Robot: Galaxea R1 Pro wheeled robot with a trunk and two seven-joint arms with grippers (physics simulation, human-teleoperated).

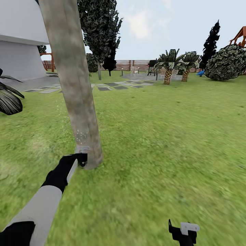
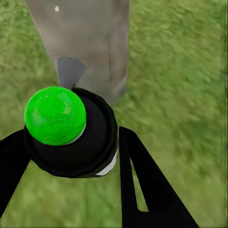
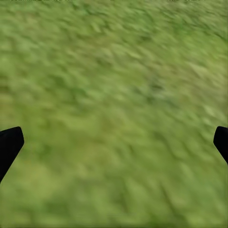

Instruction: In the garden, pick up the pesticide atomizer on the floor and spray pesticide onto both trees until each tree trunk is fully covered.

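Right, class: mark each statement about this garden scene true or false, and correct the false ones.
1. The left gripper holds the green-topped atomizer beside the tree trunk. True.
2. The right gripper is clamped on a bottle. False: it is open, over bare grass.
3. The nearest trunk is a brown cross-hatched palm stump. False: it is smooth, pale and mottled.
4. Two short palms stand before the slatted fence. True.

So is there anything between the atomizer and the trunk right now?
Nothing visible. The left gripper holds the atomizer right at the base of the trunk, its nozzle pointing at the bark, with only bare grass around them.
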